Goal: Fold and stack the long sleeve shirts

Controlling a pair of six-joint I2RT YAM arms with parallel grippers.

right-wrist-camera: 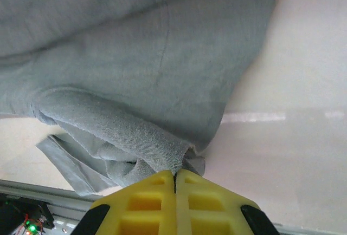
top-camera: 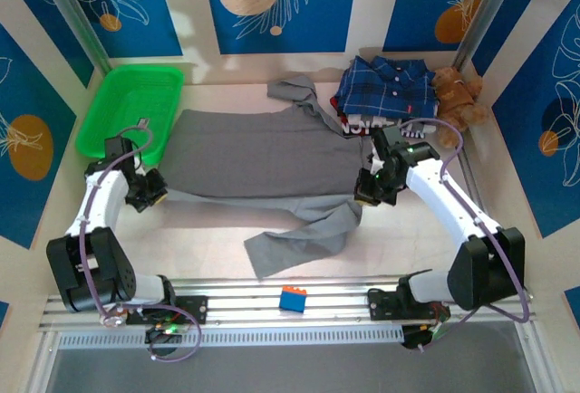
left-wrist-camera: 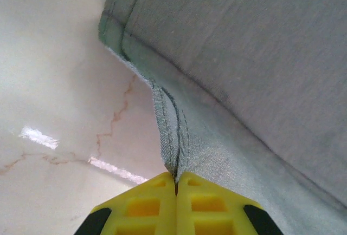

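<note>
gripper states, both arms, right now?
left gripper: closed, pinching an edge of the grey shirt.
right gripper: closed, pinching bunched fabric of the same grey shirt.

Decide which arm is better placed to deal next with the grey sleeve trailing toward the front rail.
Probably the right. The right gripper pinches the grey shirt just where that sleeve branches off; the left gripper grips the opposite near corner, farther away. It would have to let go first.
</note>
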